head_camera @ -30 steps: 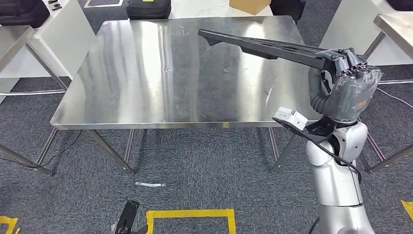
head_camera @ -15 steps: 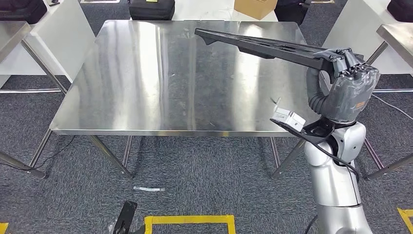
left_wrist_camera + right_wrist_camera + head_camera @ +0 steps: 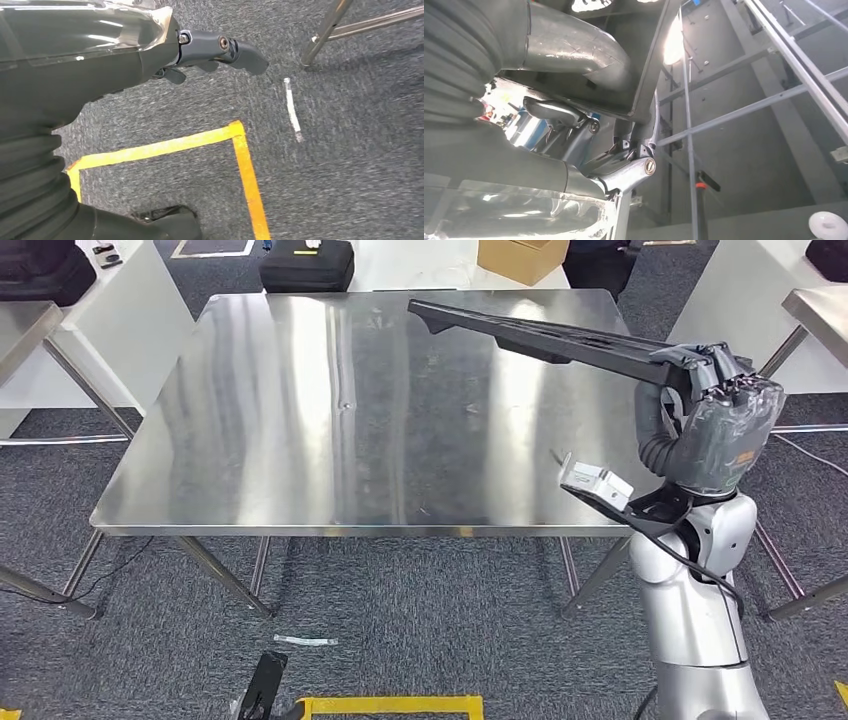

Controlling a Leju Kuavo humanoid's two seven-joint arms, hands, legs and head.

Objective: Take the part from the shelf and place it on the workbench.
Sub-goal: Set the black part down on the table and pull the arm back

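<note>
The part (image 3: 540,335) is a long, flat black bar. My right hand (image 3: 715,375) grips its near end at the right side of the steel workbench (image 3: 250,440). The bar reaches out to the far left above the tabletop, and its far tip hangs over the back middle of the bench. In the right wrist view the part (image 3: 651,75) runs away from my right hand (image 3: 589,130), whose fingers wrap around its end. My left hand (image 3: 200,50) hangs over the carpet, fingers loosely apart and holding nothing.
Behind the bench, a black case (image 3: 306,265) and a cardboard box (image 3: 520,252) stand on a white table top. White tables flank it on the left (image 3: 120,300) and right (image 3: 810,300). Yellow floor tape (image 3: 390,705) and a small white strip (image 3: 305,641) lie on the carpet in front.
The whole picture has shifted a little, so the camera has moved; the bench now sits slightly lower in the view. My right hand still holds the part over the tabletop.
</note>
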